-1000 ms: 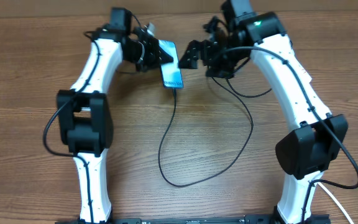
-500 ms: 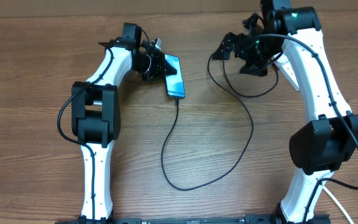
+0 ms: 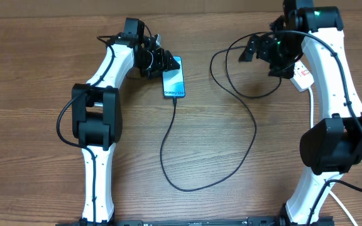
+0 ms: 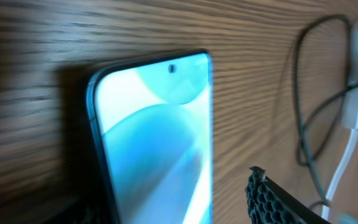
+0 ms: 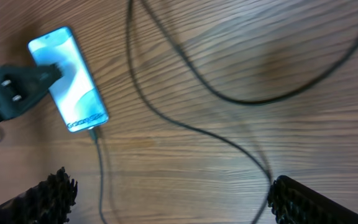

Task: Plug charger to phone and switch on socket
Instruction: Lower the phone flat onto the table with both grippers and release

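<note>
- Extends the left arm point(image 3: 109, 69) to the phone's point(image 3: 174, 80) upper-left corner, elbow folded well left of the phone.
- Sets the left gripper point(image 3: 160, 63) at that corner with jaws parted, one pad point(image 4: 278, 202) standing clear of the phone's edge.
- Holds the right arm point(image 3: 332, 81) well right of the phone, wrist angled toward it.
- Spreads the right gripper point(image 5: 173, 190) fully wide.

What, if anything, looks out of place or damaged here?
Nothing stands out. The phone lies screen-up on the table, slightly angled, with the charger plugged into its lower end and trailing in a loose loop. The socket is mostly hidden behind the right arm, so its state cannot be judged.
</note>
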`<state>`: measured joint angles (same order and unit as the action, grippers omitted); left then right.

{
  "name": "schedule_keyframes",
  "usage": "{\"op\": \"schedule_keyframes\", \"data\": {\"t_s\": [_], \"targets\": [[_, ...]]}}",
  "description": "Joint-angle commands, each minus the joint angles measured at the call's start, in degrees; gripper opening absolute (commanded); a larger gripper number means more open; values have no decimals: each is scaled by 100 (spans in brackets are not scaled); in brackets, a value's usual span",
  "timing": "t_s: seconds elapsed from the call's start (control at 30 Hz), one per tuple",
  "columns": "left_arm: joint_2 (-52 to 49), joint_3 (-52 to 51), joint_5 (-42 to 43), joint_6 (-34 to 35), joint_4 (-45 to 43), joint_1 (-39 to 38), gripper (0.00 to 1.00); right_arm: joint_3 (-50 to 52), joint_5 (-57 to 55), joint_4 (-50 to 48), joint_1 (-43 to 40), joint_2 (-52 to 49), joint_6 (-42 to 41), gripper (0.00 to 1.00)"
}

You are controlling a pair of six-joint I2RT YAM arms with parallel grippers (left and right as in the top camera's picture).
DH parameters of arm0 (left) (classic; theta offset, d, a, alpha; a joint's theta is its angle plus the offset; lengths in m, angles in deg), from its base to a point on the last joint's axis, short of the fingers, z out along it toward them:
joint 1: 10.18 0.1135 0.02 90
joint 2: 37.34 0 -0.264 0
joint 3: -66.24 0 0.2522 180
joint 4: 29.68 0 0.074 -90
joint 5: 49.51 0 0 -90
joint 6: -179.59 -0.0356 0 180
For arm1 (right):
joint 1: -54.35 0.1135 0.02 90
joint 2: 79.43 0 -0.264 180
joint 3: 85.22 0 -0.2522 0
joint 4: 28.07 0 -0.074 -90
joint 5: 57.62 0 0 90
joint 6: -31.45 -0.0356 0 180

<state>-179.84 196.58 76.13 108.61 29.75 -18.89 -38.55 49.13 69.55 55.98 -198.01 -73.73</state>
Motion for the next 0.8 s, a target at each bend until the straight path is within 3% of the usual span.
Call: {"op": "schedule_keyframes", "data": {"t_s": [0.0,0.13,0.27,0.53,0.57,0.6,0.63,0.77], "targets": [[-170,-59,-1668,-122,363,48,61,-39,-466,28,-149,-7,-11,100],[-170,262,-2581,-101,870,48,61,-39,-1154,39,-374,-7,-289,100],[-170,955,-2896,-101,1475,48,59,-39,-1716,-212,-566,-7,-286,100],[-170,3853,-3285,-105,3058,48,58,-39,-3484,-1816,-1069,-28,-284,100],[-170,4168,-3285,-105,3195,48,64,-39,-3707,-2118,-1178,-57,-282,100],[-170,4417,-3287,-107,3311,48,93,-39,-3805,-2352,-1281,-101,-280,100],[-170,4603,-3289,-107,3394,48,100,-39,-3816,-2531,-1390,-140,-282,100],[-170,4815,-3289,-107,3515,48,100,-39,-3727,-2942,-1749,-424,-282,100]]}}
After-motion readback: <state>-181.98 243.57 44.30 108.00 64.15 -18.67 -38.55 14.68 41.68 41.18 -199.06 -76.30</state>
